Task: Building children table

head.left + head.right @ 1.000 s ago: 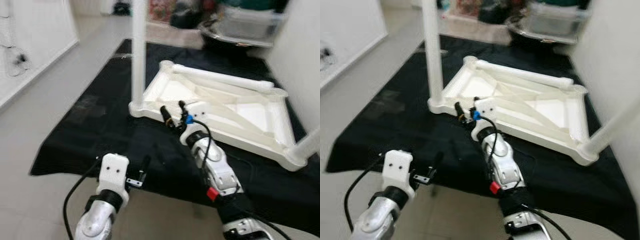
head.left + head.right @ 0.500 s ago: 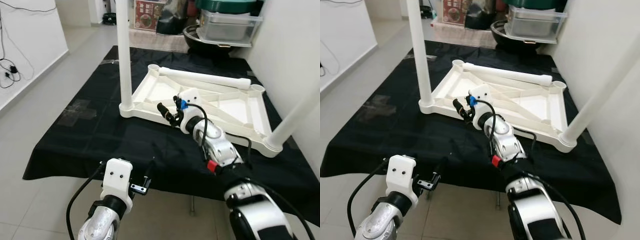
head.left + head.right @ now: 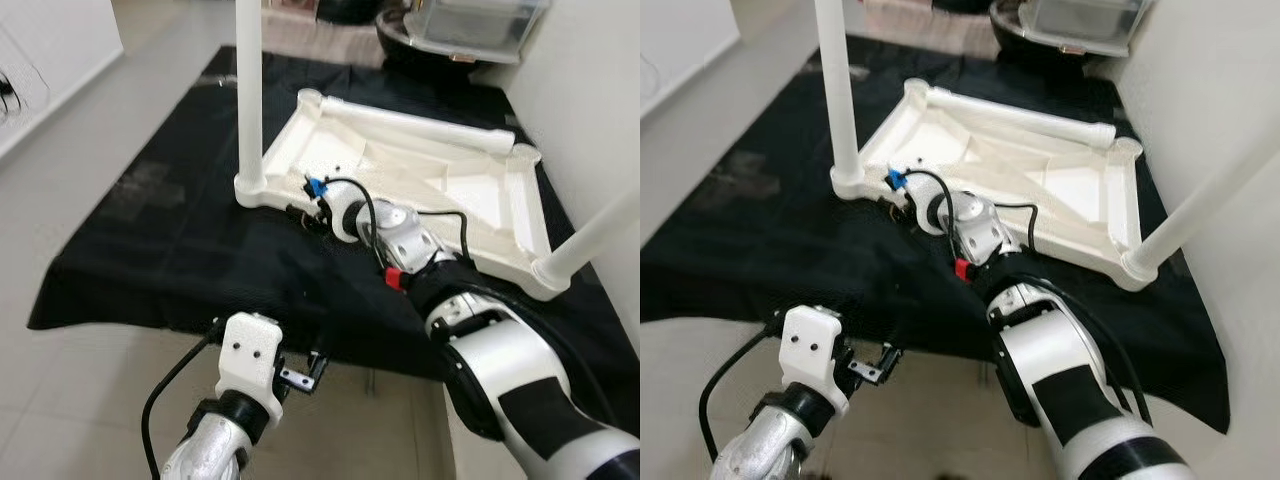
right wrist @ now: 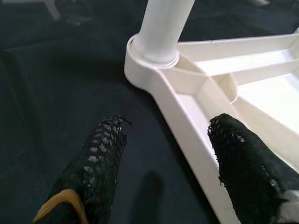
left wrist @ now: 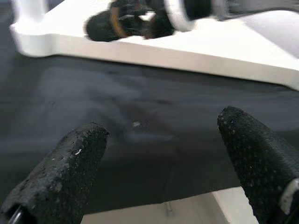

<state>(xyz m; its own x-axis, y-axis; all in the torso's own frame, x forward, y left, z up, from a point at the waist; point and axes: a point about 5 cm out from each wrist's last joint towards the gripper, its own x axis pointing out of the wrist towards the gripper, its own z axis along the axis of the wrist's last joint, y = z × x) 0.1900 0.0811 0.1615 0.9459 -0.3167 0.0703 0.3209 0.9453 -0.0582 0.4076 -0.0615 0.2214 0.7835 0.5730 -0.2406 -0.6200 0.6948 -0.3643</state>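
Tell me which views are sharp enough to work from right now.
Both eye views are slightly soft, but the tabletop and its fitted leg read clearly. In the left wrist view the left hand is sharp, while the right hand behind is blurred. The right wrist view is dim, though the leg socket is clear.

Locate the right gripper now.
The right gripper is open at the near edge of the upturned white tabletop, beside the corner with the upright leg, above the black cloth.

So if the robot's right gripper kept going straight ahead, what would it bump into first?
Probably the white table frame. The right gripper is open and points at the corner socket where a white leg stands, with one finger over the black cloth. Depth is hard to judge.
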